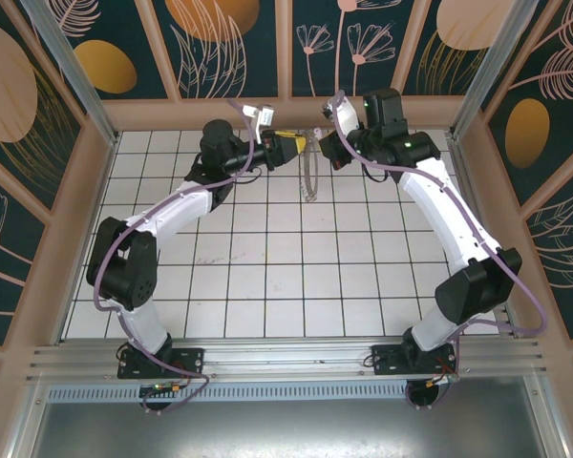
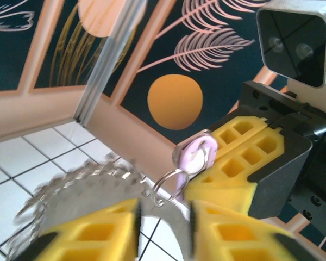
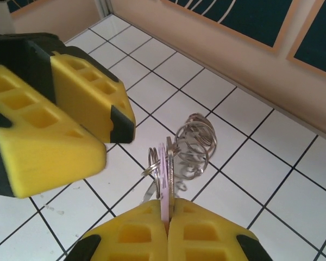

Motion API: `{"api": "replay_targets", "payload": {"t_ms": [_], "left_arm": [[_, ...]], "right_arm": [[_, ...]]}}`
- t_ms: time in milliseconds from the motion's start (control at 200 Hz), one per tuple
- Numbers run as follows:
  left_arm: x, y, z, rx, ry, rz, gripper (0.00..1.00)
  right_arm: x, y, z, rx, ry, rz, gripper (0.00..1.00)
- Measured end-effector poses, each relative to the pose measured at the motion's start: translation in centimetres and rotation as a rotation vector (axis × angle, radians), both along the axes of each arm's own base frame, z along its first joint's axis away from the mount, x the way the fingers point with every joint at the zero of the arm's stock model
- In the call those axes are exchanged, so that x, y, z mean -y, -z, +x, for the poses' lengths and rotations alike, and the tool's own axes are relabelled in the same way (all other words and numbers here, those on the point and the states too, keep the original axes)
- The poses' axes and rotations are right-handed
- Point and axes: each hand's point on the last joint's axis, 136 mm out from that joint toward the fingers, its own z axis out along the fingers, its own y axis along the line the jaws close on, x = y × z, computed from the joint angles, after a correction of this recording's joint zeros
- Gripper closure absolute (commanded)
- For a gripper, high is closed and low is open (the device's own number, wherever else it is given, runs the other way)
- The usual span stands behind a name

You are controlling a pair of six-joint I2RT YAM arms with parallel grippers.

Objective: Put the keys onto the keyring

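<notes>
The keyring (image 1: 310, 174) hangs as a thin loop at the back middle, between the two arms. My left gripper (image 1: 285, 149) is partly open around its grey band (image 2: 168, 217), which runs between the yellow fingers (image 2: 92, 231). Tiny metal rings edge the loop (image 2: 81, 182) and bunch up below (image 3: 194, 144). My right gripper (image 3: 167, 209) is shut on the key (image 3: 164, 171), whose lilac head stands edge-on between the pads. A small split ring (image 2: 171, 185) dangles from the key's head (image 2: 194, 154), just short of the band. The key's blade is hidden.
The back wall's peach ledge (image 1: 286, 113) runs close behind both grippers. An aluminium corner post (image 2: 106, 60) stands to the left. White floor tiles (image 1: 286, 277) stretch towards the arm bases. A purple cable (image 1: 401, 172) trails along the right arm.
</notes>
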Motion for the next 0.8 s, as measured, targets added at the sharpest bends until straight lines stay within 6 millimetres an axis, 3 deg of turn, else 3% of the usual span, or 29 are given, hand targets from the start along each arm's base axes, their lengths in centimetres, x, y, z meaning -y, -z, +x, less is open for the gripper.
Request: {"api": "replay_targets", "payload": {"t_ms": [120, 245, 566, 801], "left_arm": [[-1.7, 1.5, 0.7, -0.041, -0.068, 0.008, 0.51], [-4.1, 1.9, 0.9, -0.065, -0.145, 0.005, 0.47], [-9.2, -0.9, 0.7, -0.018, -0.32, -0.034, 0.39], [-10.8, -2.4, 0.7, 0.002, -0.395, -0.039, 0.38]], "right_arm": [[0.0, 0.7, 0.6, -0.017, 0.01, -0.014, 1.0], [-0.2, 1.3, 1.3, -0.032, 0.015, -0.023, 1.0], [-0.7, 4.4, 2.8, -0.096, 0.019, -0.046, 1.0], [-2.5, 7.1, 6.2, -0.137, 0.006, -0.044, 1.0]]}}
